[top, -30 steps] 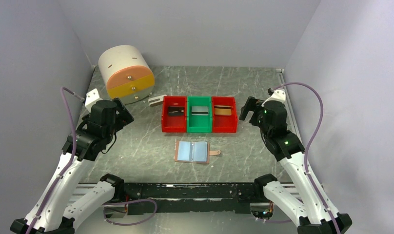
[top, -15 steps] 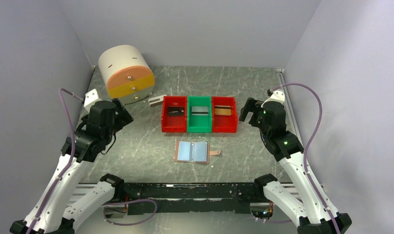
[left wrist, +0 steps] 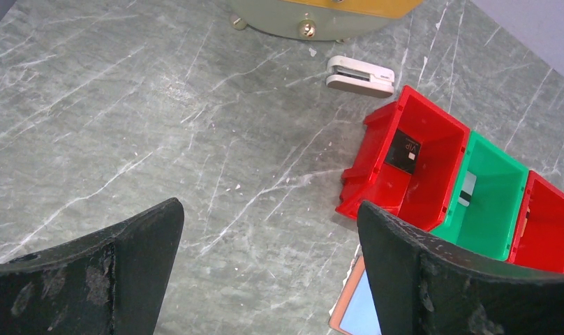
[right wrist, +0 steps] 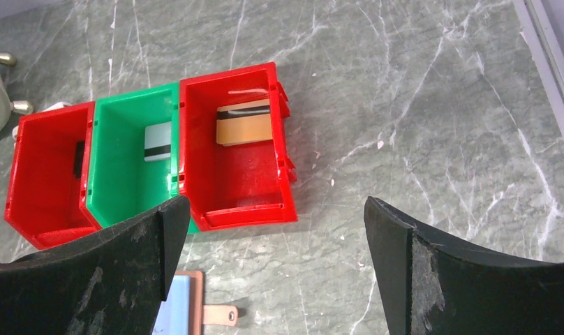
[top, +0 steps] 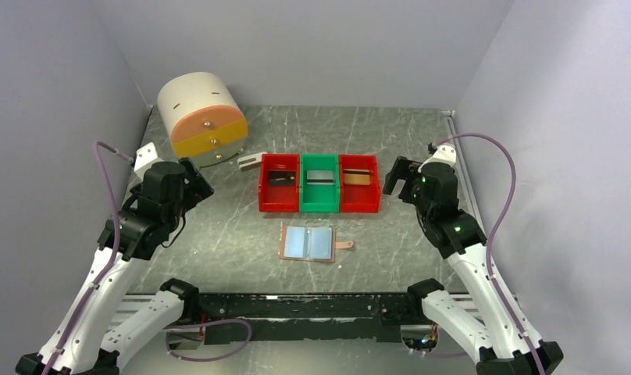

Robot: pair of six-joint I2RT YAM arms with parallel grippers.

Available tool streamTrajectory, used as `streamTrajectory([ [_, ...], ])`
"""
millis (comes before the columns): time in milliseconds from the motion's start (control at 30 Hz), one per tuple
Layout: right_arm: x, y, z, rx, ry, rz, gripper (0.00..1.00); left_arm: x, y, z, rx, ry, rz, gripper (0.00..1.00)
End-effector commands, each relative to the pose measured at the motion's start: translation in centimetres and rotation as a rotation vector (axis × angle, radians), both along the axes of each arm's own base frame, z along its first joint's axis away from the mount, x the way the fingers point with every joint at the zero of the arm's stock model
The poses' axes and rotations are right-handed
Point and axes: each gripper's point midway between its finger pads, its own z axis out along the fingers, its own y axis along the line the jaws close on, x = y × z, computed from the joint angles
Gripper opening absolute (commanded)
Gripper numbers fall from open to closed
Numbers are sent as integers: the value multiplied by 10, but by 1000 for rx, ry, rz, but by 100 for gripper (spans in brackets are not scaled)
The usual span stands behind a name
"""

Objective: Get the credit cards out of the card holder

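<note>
The card holder (top: 307, 244) lies spread open on the table (top: 219, 234), just near of the bins (top: 320, 208). Its blue pockets look empty, while a black card (left wrist: 407, 152), a grey-white card (right wrist: 156, 142) and a gold-brown card (right wrist: 243, 123) sit one to a bin. The left gripper (top: 194, 178) and right gripper (top: 396, 176) hover at either side, jaws wide open and holding nothing. The job looks all but done, and the next move calls only for checking the pockets for a leftover card.

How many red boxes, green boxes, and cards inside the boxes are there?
Red boxes: 2
Green boxes: 1
Cards: 3
Total: 6
</note>
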Motion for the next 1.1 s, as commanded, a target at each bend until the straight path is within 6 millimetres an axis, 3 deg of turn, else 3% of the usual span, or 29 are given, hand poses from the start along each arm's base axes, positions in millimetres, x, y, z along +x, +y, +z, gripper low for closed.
streamTrajectory([
  [0,-1,-2,-1,4,-1,-5,100,1,3,10,1,-29,10,100],
  [600,-1,1,5,16,-29,13,100,2,2,10,1,-28,7,100],
  [1067,4,-2,-4,-11,42,-17,100,4,1,13,2,-33,3,100],
])
